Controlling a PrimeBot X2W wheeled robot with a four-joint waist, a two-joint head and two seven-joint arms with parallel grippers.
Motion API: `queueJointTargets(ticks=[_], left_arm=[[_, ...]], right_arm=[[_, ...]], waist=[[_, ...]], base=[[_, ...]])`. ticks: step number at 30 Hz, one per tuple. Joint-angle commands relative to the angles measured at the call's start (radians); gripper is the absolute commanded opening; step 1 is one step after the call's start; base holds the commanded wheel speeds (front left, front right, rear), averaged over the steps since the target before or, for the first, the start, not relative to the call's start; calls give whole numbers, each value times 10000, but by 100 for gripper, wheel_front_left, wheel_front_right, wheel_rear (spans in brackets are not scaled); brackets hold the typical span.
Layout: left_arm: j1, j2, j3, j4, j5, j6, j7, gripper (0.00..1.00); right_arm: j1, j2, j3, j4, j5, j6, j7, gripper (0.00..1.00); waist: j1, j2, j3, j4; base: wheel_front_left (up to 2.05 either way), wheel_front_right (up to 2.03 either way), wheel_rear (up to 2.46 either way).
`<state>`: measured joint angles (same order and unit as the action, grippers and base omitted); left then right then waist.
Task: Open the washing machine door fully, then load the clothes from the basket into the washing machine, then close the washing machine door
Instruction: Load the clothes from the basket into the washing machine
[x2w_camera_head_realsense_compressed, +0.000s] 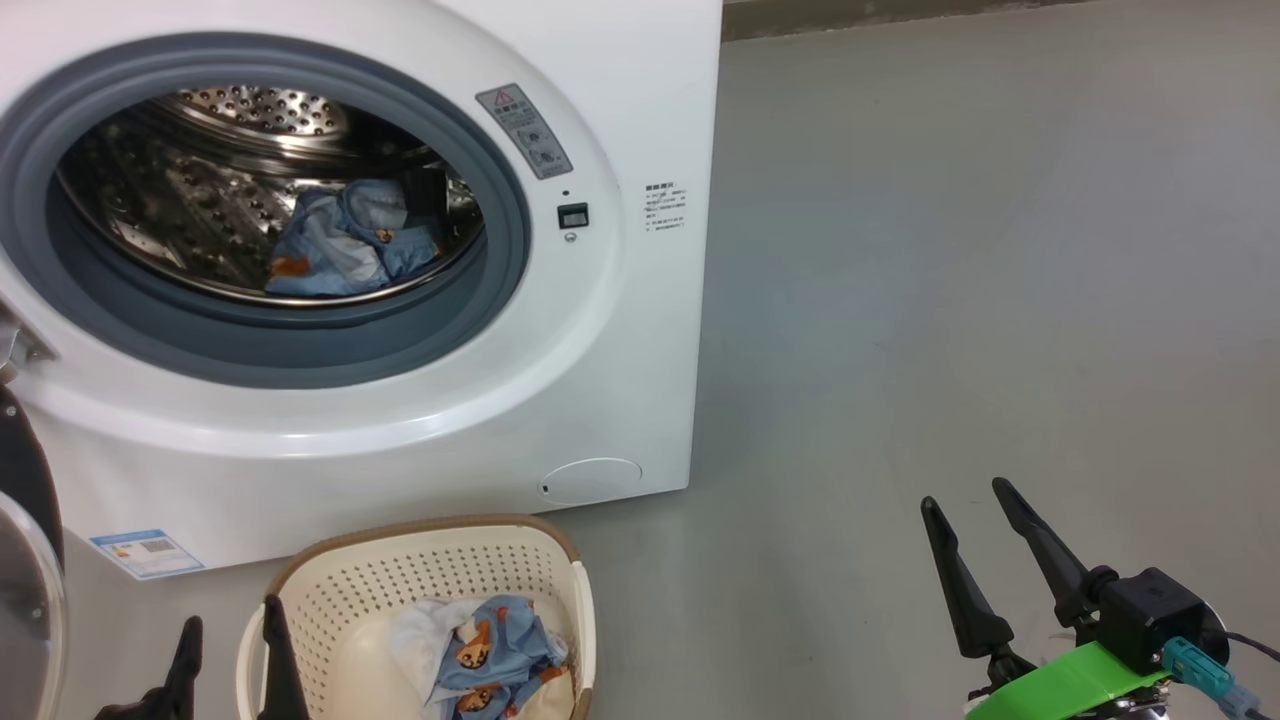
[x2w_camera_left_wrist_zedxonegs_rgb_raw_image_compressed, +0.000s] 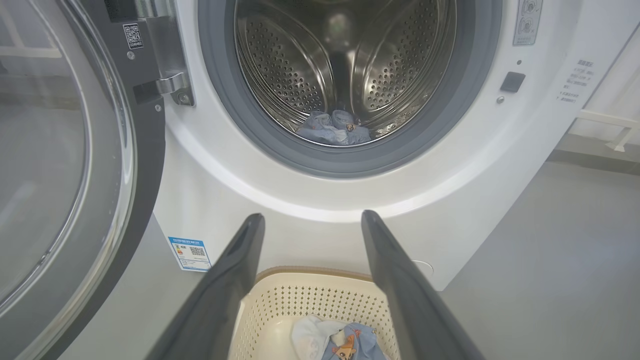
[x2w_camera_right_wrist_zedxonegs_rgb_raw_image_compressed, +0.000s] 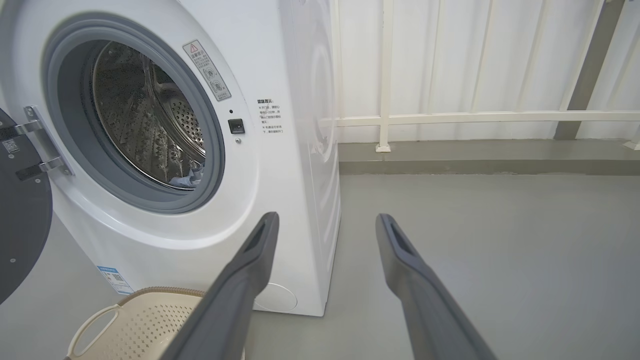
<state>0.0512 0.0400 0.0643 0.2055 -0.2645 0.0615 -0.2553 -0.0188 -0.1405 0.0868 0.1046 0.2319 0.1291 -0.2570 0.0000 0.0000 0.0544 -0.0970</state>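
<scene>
The white washing machine (x2w_camera_head_realsense_compressed: 640, 120) stands with its washing machine door (x2w_camera_left_wrist_zedxonegs_rgb_raw_image_compressed: 145, 175) swung wide open to the left. A light blue printed garment (x2w_camera_head_realsense_compressed: 345, 245) lies in the steel drum. On the floor in front sits the cream basket (x2w_camera_head_realsense_compressed: 420, 560), holding more clothes (x2w_camera_head_realsense_compressed: 490, 650), blue printed and white. My left gripper (x2w_camera_head_realsense_compressed: 231, 612) hovers open over the basket's left side, nothing between its fingers; the left wrist view looks past the gripper (x2w_camera_left_wrist_zedxonegs_rgb_raw_image_compressed: 312, 215) into the drum. Off to the right, my right gripper (x2w_camera_head_realsense_compressed: 964, 492) stands open and empty over bare floor, well away from the basket.
Grey floor (x2w_camera_head_realsense_compressed: 950, 250) stretches to the right of the machine. In the right wrist view a white railing (x2w_camera_right_wrist_zedxonegs_rgb_raw_image_compressed: 480, 117) and panelled wall run behind a low kerb. The open door's glass bowl (x2w_camera_left_wrist_zedxonegs_rgb_raw_image_compressed: 50, 150) bulges at the left, close to my left arm.
</scene>
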Motion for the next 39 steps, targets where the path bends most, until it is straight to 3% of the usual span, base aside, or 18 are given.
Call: queueJointTargets(ticks=[1, 39], left_arm=[[-84, 105, 228, -337, -59, 109, -64, 100], [500, 103, -9, -778, -103, 512, -65, 100]], right_arm=[[-11, -137, 218, -225, 52, 16, -48, 100], [54, -266, 315, -201, 89, 16, -48, 100]], waist=[[0, 0, -1, 68], [0, 0, -228, 216]], base=[[0, 0, 0], [0, 0, 0]])
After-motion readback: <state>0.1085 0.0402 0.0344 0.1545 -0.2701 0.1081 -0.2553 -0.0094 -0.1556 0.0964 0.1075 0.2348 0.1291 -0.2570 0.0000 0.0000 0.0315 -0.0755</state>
